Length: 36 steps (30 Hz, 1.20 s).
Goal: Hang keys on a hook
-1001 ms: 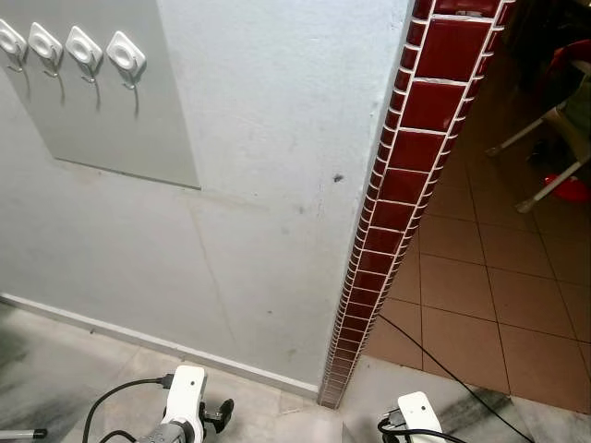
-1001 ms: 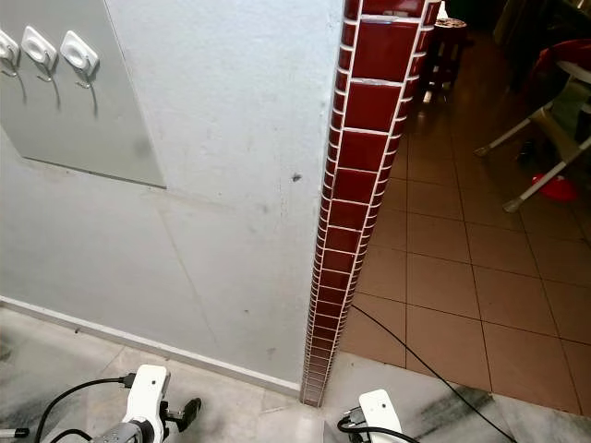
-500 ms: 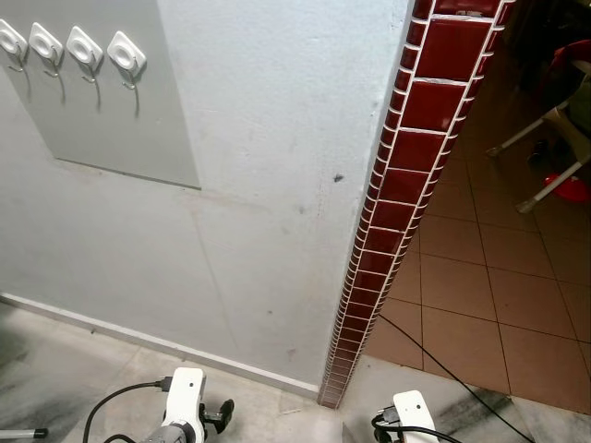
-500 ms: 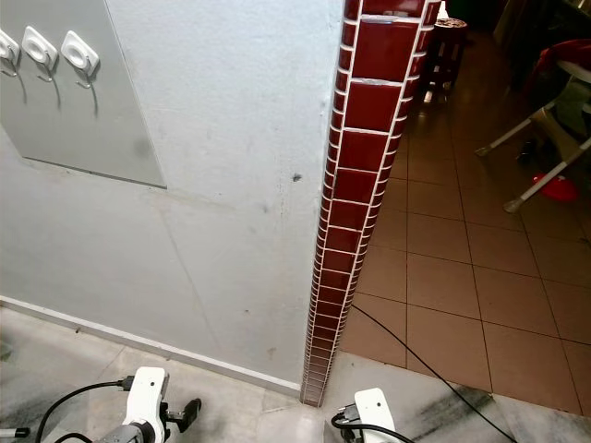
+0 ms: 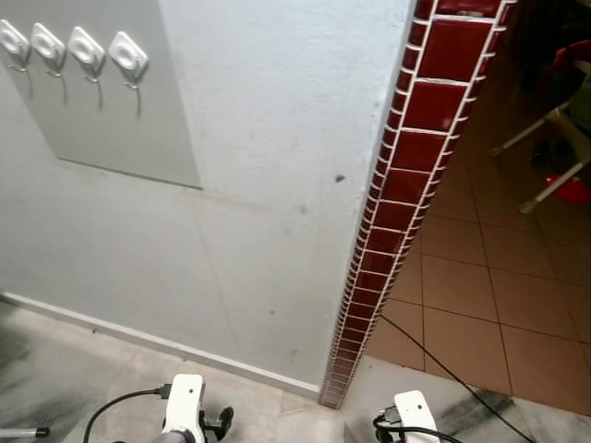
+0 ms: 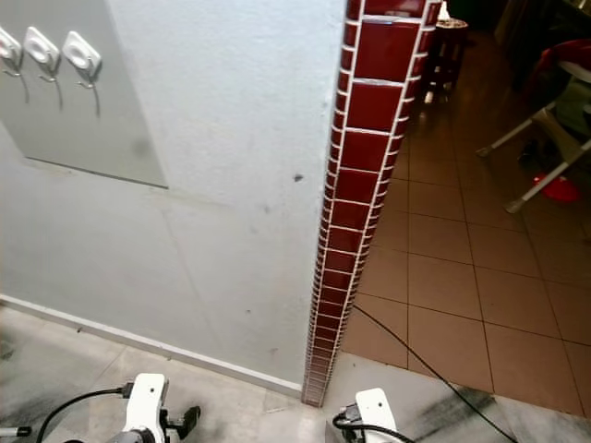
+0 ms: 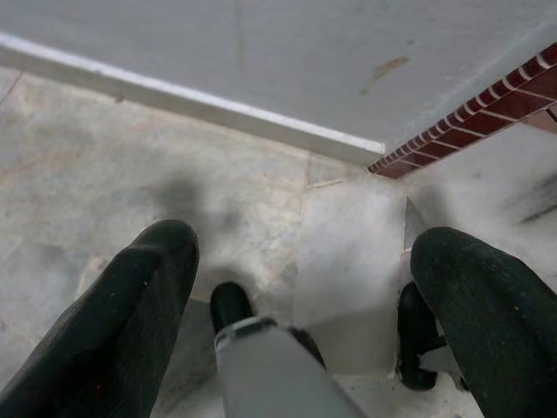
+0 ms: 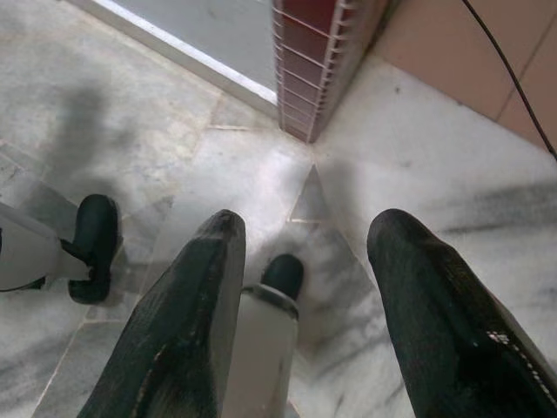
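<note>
Row of white hooks [image 5: 72, 51] sat upper left on a grey panel [image 5: 120, 120], all bare; keys couldn't be made out anywhere. Red-tiled wall corner [image 5: 406, 175] ran down frame centre, with open tiled floor [image 5: 471, 295] to its right. Left gripper [image 7: 322, 287] and right gripper [image 8: 305, 252] hung low over marble floor [image 8: 418, 165], fingers spread, holding nothing.

Head views face wall [image 5: 277, 185] downward, wrist views near floor [image 8: 418, 165], perhaps overlapping

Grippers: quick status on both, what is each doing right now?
Left gripper: jaws open, holding nothing, pointed at the floor.
Right gripper: jaws open, holding nothing, pointed at the floor.
</note>
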Motion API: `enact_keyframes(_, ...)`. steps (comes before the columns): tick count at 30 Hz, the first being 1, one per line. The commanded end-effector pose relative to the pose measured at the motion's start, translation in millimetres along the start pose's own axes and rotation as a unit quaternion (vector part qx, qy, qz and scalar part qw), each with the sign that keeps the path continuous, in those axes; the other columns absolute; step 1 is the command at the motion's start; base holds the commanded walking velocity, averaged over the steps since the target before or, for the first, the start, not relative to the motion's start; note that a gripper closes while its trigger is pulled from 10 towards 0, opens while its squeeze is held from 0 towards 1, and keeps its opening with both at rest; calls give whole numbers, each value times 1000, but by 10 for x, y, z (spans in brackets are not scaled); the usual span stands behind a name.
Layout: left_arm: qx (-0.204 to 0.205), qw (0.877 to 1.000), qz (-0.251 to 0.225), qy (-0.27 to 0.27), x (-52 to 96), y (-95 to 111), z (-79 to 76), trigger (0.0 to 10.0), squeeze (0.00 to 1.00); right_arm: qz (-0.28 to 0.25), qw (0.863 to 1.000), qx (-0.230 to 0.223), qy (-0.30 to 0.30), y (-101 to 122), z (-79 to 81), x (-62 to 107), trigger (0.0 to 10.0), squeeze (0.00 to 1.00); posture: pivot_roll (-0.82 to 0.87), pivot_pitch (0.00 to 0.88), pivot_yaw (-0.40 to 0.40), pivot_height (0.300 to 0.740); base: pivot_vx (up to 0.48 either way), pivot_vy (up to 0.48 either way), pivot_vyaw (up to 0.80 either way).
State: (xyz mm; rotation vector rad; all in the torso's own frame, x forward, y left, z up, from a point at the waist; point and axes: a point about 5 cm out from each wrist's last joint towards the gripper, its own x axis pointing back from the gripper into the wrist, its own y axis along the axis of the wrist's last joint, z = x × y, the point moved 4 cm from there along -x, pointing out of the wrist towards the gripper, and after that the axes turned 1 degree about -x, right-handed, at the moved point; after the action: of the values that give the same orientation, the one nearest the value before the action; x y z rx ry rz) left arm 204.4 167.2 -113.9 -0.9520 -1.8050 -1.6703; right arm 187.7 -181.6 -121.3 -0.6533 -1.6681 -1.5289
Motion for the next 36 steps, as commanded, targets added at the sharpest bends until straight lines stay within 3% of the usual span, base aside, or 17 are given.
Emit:
enact_keyframes(1,-3,1000,14,11,29,-72,75,10000,0,-6,1000,-6,4,15,49,-10,10000,0,-57,0,8,740,0,420,0)
enact_keyframes(13,-8,1000,27,15,45,-135,93,10000,0,-3,1000,13,5,-10,27,3,10000,0,-63,0,4,740,0,419,0)
enact_keyframes(18,-11,1000,13,7,19,-43,62,10000,0,-1,1000,12,5,-26,21,9,10000,0,-64,0,4,740,0,413,0)
enact_keyframes(36,-13,1000,14,6,12,-28,63,10000,0,1,1000,15,7,-49,24,15,10000,0,-69,0,6,740,0,406,0)
